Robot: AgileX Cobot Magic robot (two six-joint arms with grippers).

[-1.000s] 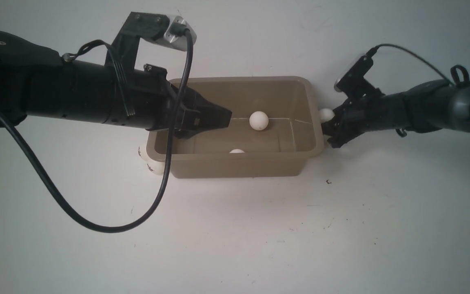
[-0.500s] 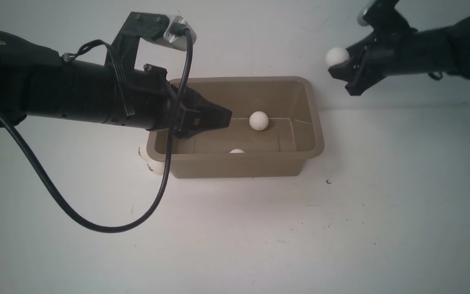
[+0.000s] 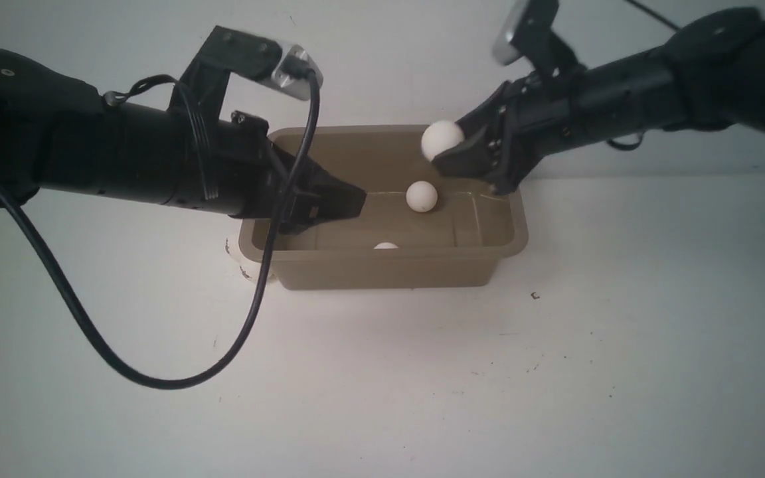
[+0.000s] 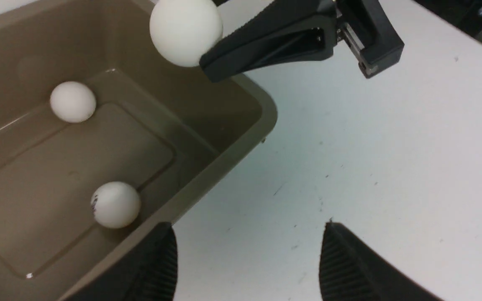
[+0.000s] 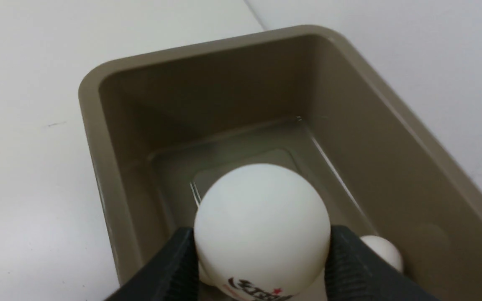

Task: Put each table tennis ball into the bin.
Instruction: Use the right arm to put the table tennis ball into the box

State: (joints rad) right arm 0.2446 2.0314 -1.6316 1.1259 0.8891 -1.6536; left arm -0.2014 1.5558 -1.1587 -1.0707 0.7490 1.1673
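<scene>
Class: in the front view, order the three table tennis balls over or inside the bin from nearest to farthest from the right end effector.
1. Held ball, gripped by the right end effector above the bin's far side.
2. Mid-floor ball, on the bin floor just below.
3. Near-wall ball, half hidden behind the bin's near wall.

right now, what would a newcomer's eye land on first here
First the white ball pinched in the right tool, hanging above the right half of the bin. Next, two more balls lying on the bin's floor, one towards the far wall and one against the near wall. The left tool is open and empty over the bin's left end.
</scene>
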